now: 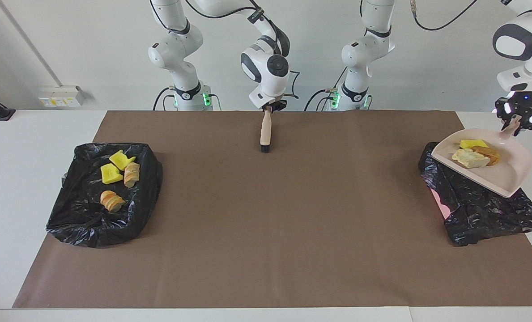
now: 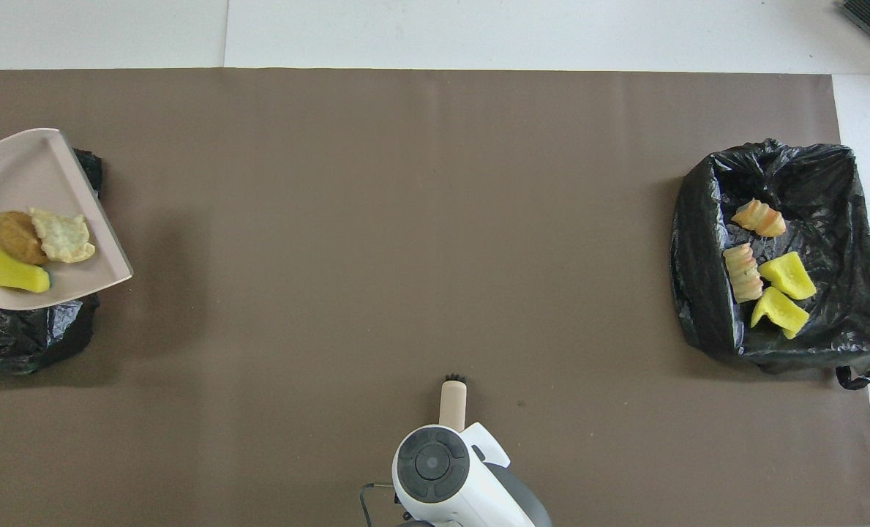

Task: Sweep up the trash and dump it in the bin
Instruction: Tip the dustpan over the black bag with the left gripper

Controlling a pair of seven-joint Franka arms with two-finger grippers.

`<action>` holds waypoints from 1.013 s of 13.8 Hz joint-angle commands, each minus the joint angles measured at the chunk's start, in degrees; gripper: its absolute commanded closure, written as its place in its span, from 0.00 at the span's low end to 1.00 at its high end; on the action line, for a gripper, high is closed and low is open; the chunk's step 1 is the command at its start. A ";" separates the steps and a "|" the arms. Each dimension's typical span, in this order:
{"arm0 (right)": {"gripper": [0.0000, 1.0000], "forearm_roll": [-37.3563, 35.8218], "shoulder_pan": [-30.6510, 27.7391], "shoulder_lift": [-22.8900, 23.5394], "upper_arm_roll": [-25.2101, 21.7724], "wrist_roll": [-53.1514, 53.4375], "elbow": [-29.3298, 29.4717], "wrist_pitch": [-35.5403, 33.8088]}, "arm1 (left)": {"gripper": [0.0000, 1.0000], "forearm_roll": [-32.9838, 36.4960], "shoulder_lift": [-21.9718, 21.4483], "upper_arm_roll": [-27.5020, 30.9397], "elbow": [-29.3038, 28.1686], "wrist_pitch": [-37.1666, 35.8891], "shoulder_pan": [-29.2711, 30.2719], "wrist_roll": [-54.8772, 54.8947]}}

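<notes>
My left gripper is shut on the handle of the pale pink dustpan, which hangs tilted in the air over the black-bagged bin at the left arm's end. Three pieces of trash lie in the pan: a yellow chunk, a beige lump and a brown lump. From overhead the dustpan covers part of that bin, and the left gripper is out of that view. My right gripper holds the brush nearly flat, bristles pointing away from the robots, over the mat's edge nearest the robots.
A second black-bagged bin stands at the right arm's end with several yellow and tan pieces in it. A brown mat covers the table's middle. The brush pokes out from under the right wrist overhead.
</notes>
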 commanded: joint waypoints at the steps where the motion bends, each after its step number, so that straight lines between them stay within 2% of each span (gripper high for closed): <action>1: 0.12 -1.16 0.19 -1.26 -0.03 -0.50 -1.05 1.32 | 1.00 9.77 3.22 -0.35 4.80 0.17 -0.27 -0.24; 2: 0.00 -2.91 0.10 -0.83 -0.12 -0.50 -0.44 1.23 | 1.00 14.18 3.66 -0.44 4.98 0.43 -0.71 -0.41; 6: 0.00 -7.49 -3.05 -0.65 -0.38 -2.17 3.07 1.58 | 1.00 24.12 5.67 -0.44 4.54 0.87 -0.89 -0.24; 8: 0.00 -12.75 -7.69 -1.96 -0.65 -3.92 5.44 0.89 | 1.00 28.45 6.39 -0.44 4.02 1.40 -0.81 -0.15; 11: 0.00 -13.48 -15.08 -3.28 -0.91 -10.59 8.78 0.97 | 1.00 33.27 5.16 -0.44 2.00 0.70 -2.03 0.46; 14: 0.00 -18.74 -20.54 -3.11 -0.74 -13.59 13.53 0.88 | 1.00 37.95 4.89 -0.53 1.99 -1.67 -3.88 0.46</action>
